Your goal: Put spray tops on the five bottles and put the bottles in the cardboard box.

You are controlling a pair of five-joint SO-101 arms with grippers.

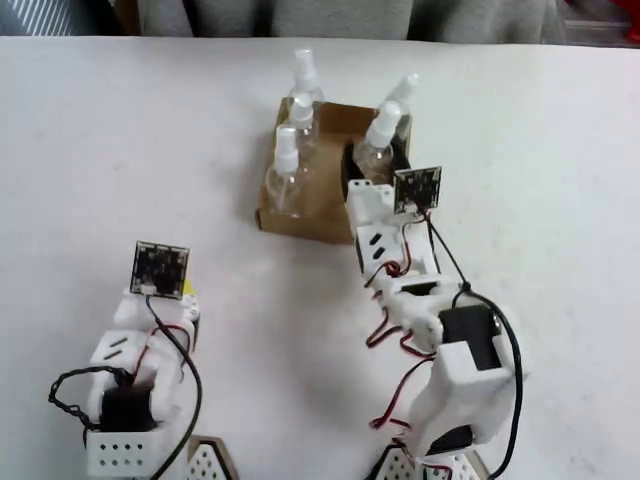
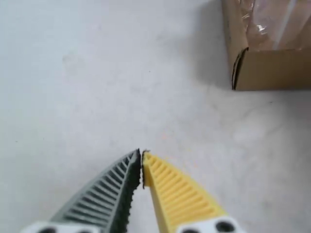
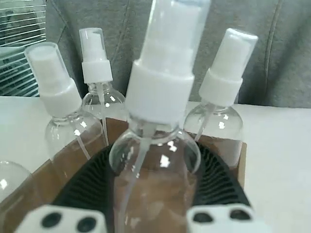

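The cardboard box [image 1: 330, 225] stands mid-table with several clear bottles upright in it, each with a white spray top. My right gripper [image 1: 368, 172] is at the box's right side, shut on one bottle [image 1: 378, 142]. In the right wrist view that bottle [image 3: 155, 160] stands upright between the black fingers [image 3: 221, 179], over the box, with three other bottles [image 3: 63, 121] [image 3: 99, 94] [image 3: 218, 114] behind it. My left gripper [image 2: 142, 162] is shut on nothing, low over bare table. It sits at the front left [image 1: 188, 292], apart from the box corner [image 2: 262, 68].
The white table [image 1: 120, 130] has free room left of the box and between the two arms. The arm bases with red and black cables [image 1: 390, 285] stand along the front edge. Grey fabric [image 3: 282, 48] hangs behind the table's far edge.
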